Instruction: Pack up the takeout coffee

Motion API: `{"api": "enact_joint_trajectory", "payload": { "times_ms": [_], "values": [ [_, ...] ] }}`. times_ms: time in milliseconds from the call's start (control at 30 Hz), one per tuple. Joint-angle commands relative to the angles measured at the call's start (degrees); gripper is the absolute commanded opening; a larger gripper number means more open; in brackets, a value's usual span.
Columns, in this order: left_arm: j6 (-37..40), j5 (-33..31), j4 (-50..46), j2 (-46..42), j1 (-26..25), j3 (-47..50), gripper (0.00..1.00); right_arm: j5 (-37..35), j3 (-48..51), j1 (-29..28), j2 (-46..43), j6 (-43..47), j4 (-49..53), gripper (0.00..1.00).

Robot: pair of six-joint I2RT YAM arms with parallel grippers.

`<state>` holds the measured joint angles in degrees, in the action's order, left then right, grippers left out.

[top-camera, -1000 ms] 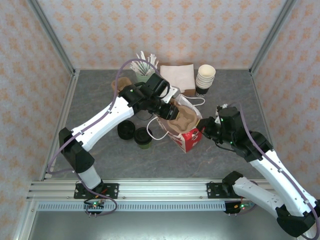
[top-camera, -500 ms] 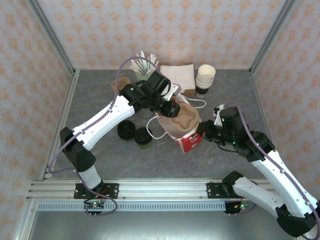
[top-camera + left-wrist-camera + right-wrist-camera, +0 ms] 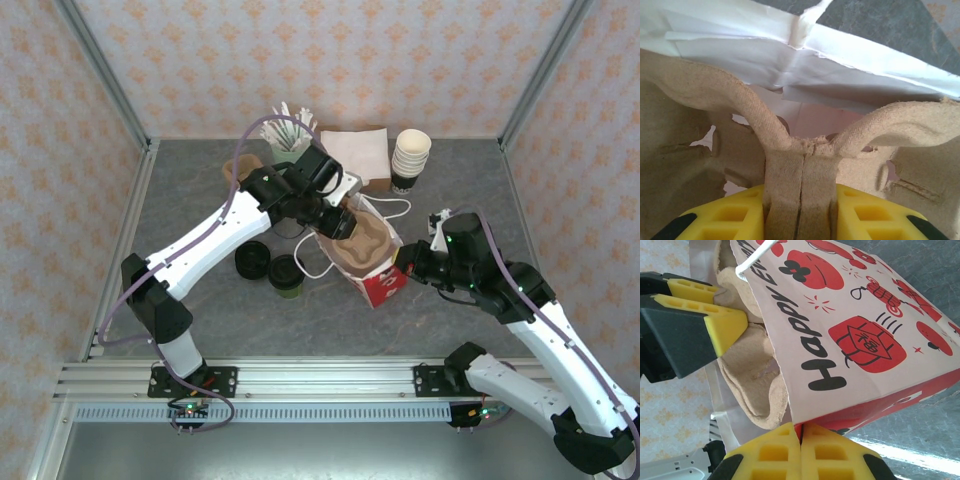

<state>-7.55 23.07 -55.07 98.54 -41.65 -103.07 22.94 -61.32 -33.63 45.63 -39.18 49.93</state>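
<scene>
Nearest the table's (image 3: 200, 330) front edge, the right gripper (image 3: 801, 442) has its yellow pads pressed together on an edge of the paper bag (image 3: 860, 340) beside its mouth. This holds the red-and-black printed bag tilted near the table's middle.

Just left of the bag, outside it, the takeout coffee (image 3: 286, 277) stands upright on the table. It is olive-green with a dark top, though whether the lid is seated is too small to tell. A round black piece (image 3: 252, 260) sits just beside it, further left.

Beyond that, the left gripper (image 3: 800, 212) is clamped on the folded centre handle of a moulded pulp cup carrier (image 3: 715, 95). The carrier is partly inside the bag's mouth, and the wells that show are empty.

Along the far edge stand a pale green cup of white sticks (image 3: 288, 135), a pile of napkins (image 3: 352, 150) and a stack of lidless cups (image 3: 411, 158).

The main risk is at the mouth. The carrier looks about as wide as the opening, so a wing could catch on the paper rim or a string handle. That would tear the bag or drag it out of the right gripper's thin pinch. If the pinch slips, the tilted bag would likely collapse or slide. A slide to the left could knock the coffee over, since it stands so near. An unseated lid would turn that bump into a spill
</scene>
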Motion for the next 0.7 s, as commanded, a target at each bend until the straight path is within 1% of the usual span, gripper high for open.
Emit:
{"api": "enact_joint_trajectory", "payload": {
  "times_ms": [0, 100, 167, 333, 500, 600, 667],
  "values": [
    [3.6, -5.0, -3.0, 0.9, -0.7, -0.9, 0.33, -0.1, -1.2, -0.3, -0.7, -2.7, -0.7, 0.0],
    [4.2, -6.6, -2.9, 1.1, -1.5, -0.6, 0.32, 1.7, 0.9, -0.4, -1.1, -5.1, -4.0, 0.0],
    [4.7, -8.4, -2.9, 1.7, -2.4, -0.9, 0.33, 2.1, 2.6, -0.4, -1.6, -7.0, -5.9, 0.0],
    [5.4, -10.4, -3.7, 3.9, -4.7, -2.5, 0.33, 2.7, 5.0, -0.4, -2.6, -9.4, -8.8, 0.0],
    [7.3, -13.1, -3.9, 5.7, -6.3, -3.1, 0.33, 2.8, 6.1, -0.4, -2.9, -10.4, -9.3, 0.0],
    [9.5, -15.9, -6.1, 7.2, -7.3, -4.6, 0.33, 3.2, 6.9, -0.4, -2.8, -10.5, -9.8, 0.0],
    [10.6, -16.7, -7.2, 8.0, -7.7, -5.3, 0.33, 2.8, 7.1, -0.4, -2.9, -10.2, -9.5, 0.0]
  ]
}}
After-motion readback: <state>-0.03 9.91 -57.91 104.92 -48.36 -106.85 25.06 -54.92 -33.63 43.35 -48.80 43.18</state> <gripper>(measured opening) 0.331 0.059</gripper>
